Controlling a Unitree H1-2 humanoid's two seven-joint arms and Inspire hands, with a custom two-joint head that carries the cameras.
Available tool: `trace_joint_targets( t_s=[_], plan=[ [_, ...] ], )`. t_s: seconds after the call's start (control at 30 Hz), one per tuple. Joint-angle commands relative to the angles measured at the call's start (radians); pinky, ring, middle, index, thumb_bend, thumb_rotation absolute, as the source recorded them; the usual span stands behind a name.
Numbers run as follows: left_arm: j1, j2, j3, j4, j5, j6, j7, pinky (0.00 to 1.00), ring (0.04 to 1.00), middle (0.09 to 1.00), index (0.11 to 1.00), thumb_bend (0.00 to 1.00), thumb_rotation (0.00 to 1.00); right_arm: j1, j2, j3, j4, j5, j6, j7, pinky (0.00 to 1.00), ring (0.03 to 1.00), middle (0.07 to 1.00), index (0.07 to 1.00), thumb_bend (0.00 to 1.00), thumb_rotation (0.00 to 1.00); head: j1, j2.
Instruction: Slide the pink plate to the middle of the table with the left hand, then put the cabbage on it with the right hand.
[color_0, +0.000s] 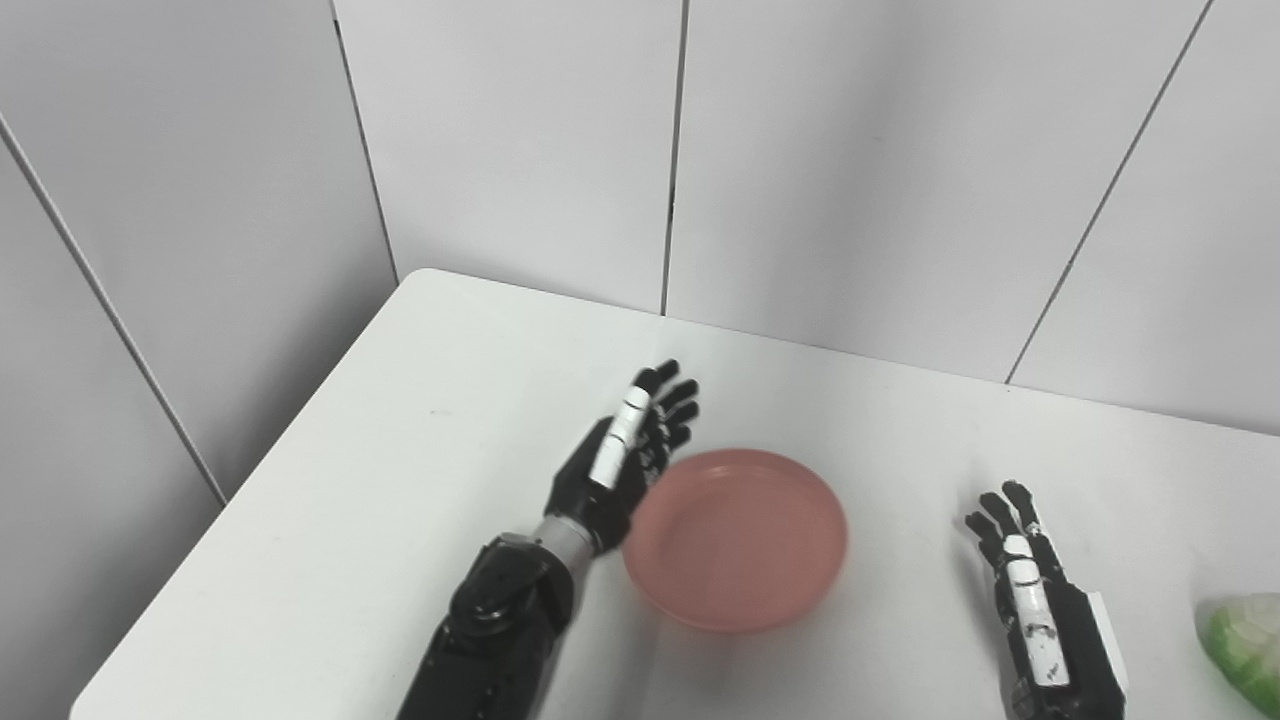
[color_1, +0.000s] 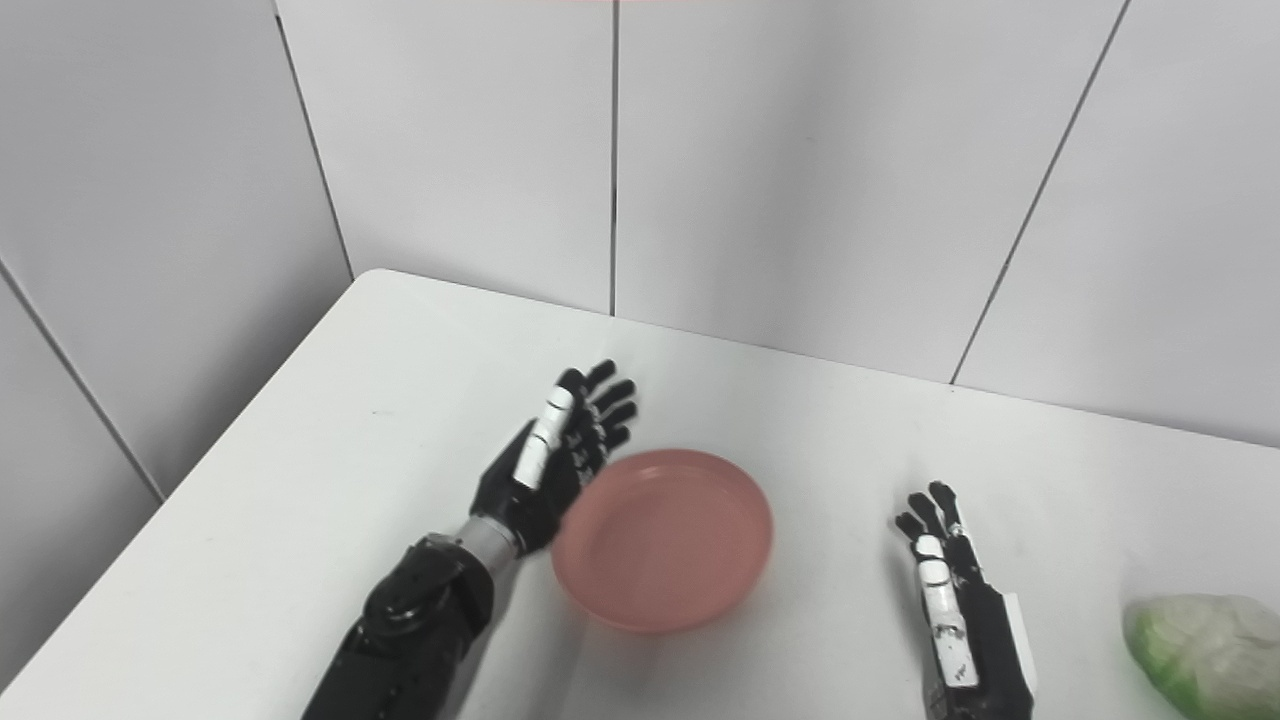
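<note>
Nearest the bottom edge, at about five o'clock, the black right hand (color_1: 955, 610) with white plates along its back rests just above the white tabletop (color_0: 420, 450). Its fingers (color_1: 925, 510) are released, straight and slightly spread, pointing toward twelve o'clock and grasping nothing. At three o'clock from that hand, apart from it at the right edge, lies the pale green leafy cabbage (color_1: 1205, 650), which looks wrapped in a clear, glossy film. Part of it is cut off by the frame, more so in the left eye view.

The black left arm comes in at about seven o'clock and reaches up toward the centre. The black left hand (color_0: 625, 455), also marked with white plates, stands edge-on with its palm turned toward the plate. Its fingers (color_0: 672, 395) are released and extended, pointing toward one o'clock, and hold nothing. The palm side sits right against the plate's rim at the plate's ten o'clock; whether it truly touches cannot be told.

The round, shallow, salmon-pink plastic plate (color_0: 790, 480) has a low raised rim and a smooth, matte inside, and nothing lies in it. It sits flat near the middle of the tabletop, between the two hands and closer to the left one. Its outline looks a little blurred.

Farthest away, pale grey wall panels (color_0: 860, 170) with dark seams rise behind the tabletop.
</note>
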Motion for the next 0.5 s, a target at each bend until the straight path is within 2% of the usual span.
trace_joint_targets(
  t_s=[0.0,0.2,0.33,0.47],
  plan=[
    [0.007,-0.003,-0.012,-0.033,0.026,-0.018,0.003,1.0,0.976,0.955,0.962,0.7,0.83,-0.026,-0.001,-0.009,-0.02,0.022,-0.033,0.005,1.0,0.905,0.923,0.947,0.56,0.84,-0.003,0.006],
    [0.017,-0.02,-0.008,-0.078,0.019,-0.037,-0.001,0.99,0.963,0.954,0.949,0.68,0.85,-0.029,-0.007,-0.005,-0.021,0.005,-0.031,-0.001,1.0,0.899,0.918,0.941,0.59,0.85,-0.011,0.017],
    [0.019,-0.017,0.0,-0.094,0.009,-0.024,-0.007,1.0,0.971,0.962,0.953,0.69,0.87,-0.029,-0.006,-0.003,-0.027,0.003,-0.029,0.0,1.0,0.897,0.916,0.945,0.57,0.87,-0.032,0.028],
    [0.025,-0.013,0.015,-0.126,-0.014,0.005,-0.009,1.0,0.977,0.967,0.95,0.7,0.85,-0.027,0.001,0.005,-0.042,-0.038,-0.025,-0.022,0.98,0.889,0.911,0.942,0.58,0.88,-0.076,0.049]
  ],
)
